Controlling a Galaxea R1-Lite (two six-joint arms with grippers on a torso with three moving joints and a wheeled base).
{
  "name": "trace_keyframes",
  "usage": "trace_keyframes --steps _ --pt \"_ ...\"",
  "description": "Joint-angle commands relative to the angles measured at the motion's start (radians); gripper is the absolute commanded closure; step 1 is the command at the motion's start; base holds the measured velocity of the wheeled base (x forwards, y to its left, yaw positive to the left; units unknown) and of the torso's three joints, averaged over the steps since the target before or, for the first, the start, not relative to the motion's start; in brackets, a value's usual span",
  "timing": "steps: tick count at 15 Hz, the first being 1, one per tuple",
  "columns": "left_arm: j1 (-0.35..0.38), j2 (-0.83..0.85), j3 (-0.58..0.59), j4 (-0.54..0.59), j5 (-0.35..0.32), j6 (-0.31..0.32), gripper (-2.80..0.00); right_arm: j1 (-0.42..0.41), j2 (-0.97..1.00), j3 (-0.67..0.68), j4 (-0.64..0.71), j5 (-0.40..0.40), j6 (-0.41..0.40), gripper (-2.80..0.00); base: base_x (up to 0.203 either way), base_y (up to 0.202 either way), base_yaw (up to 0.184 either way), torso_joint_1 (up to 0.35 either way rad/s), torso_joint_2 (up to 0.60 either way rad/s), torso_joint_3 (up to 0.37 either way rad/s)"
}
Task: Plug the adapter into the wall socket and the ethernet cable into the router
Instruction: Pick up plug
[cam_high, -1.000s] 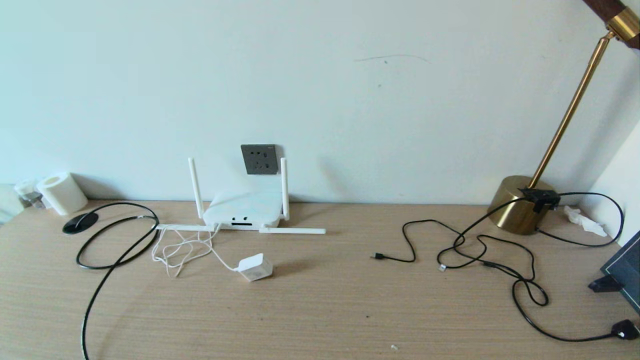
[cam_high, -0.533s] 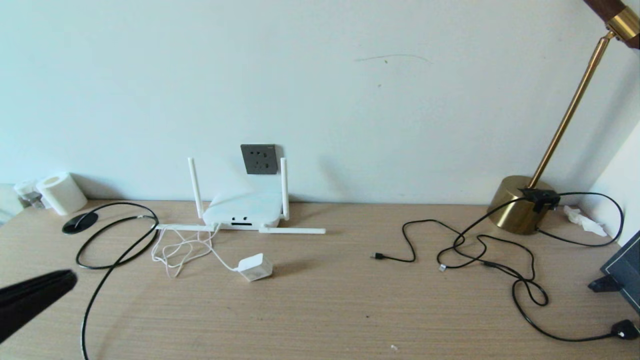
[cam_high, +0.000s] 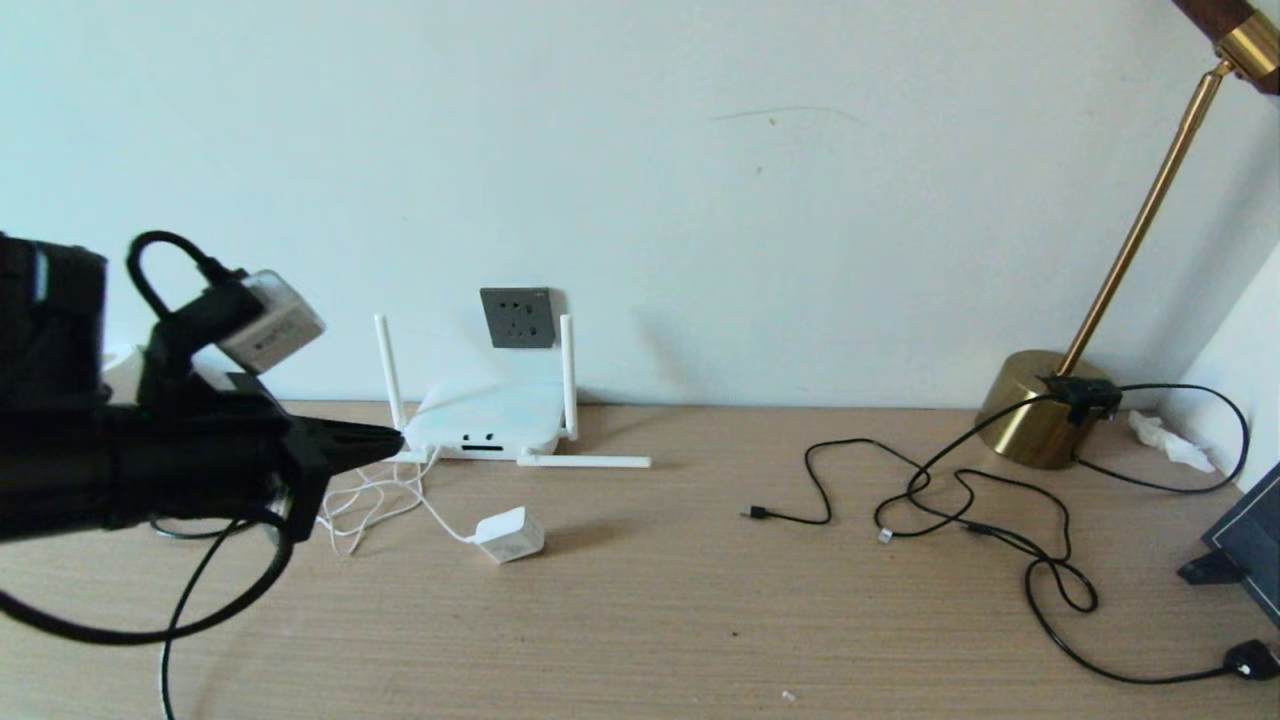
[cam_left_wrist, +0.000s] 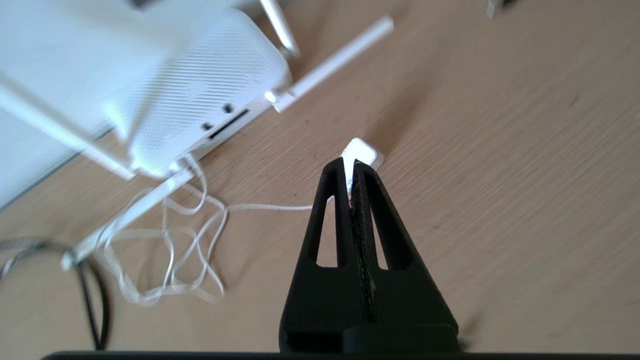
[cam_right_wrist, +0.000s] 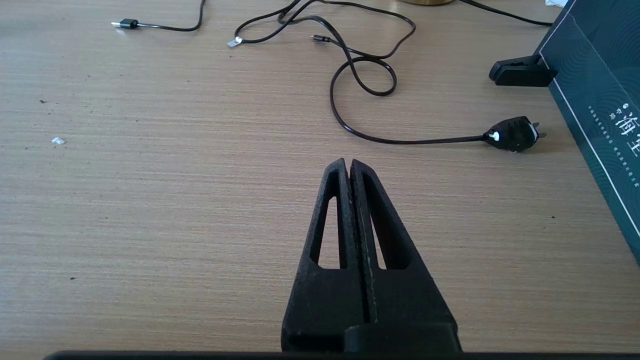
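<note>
Approach step — left claw (cam_high: 385, 440), pressed shut and empty, is aimed at the small white cube-shaped plastic adapter (cam_high: 511, 534); opening is needed next.

Matt wood-grain table (cam_high: 650, 620), smooth white plastic router (cam_high: 485, 420), shiny brass lamp base (cam_high: 1035, 410).

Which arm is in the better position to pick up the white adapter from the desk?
The left. Its tool, shut, hangs near the router with the adapter just beyond its tip; the right tool is over bare desk by the black cords.
</note>
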Motion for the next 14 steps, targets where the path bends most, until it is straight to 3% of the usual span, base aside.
trace_keyframes --steps 1,3,7,9,12,13,14 --pt "0.0 0.132 -0.03 0.003 -0.022 0.054 0.0 0.0 0.0 0.0 0.002 0.0 0.0 0.0 0.0 0.0 0.0 0.0 0.0 0.0" --pt "0.002 0.169 -0.042 0.011 -0.109 0.19 0.0 0.0 0.0 -0.001 0.002 0.0 0.0 0.0 0.0 0.0 0.0 0.0 0.0 0.0" --pt "0.01 0.229 0.007 0.023 -0.132 0.415 0.0 -0.001 0.0 -0.001 0.002 0.0 -0.005 0.0 0.0 0.0 0.0 0.0 0.0 0.0" --pt "0.035 0.266 0.028 0.015 -0.133 0.478 0.0 -0.001 0.0 -0.002 0.002 0.0 -0.005 0.0 0.0 0.0 0.0 0.0 0.0 0.0" --pt "0.03 0.296 0.023 0.015 -0.135 0.492 0.0 -0.001 0.0 -0.001 0.002 0.0 -0.005 0.0 0.0 0.0 0.0 0.0 0.0 0.0" --pt "0.028 0.308 0.014 0.019 -0.136 0.492 -2.8 -0.001 0.0 -0.001 0.002 0.0 -0.005 0.0 0.0 0.0 0.0 0.0 0.0 0.0" --pt "0.027 0.319 0.007 0.022 -0.137 0.499 -2.8 -0.001 0.0 -0.002 0.002 0.0 -0.004 0.0 0.0 0.0 0.0 0.0 0.0 0.0"
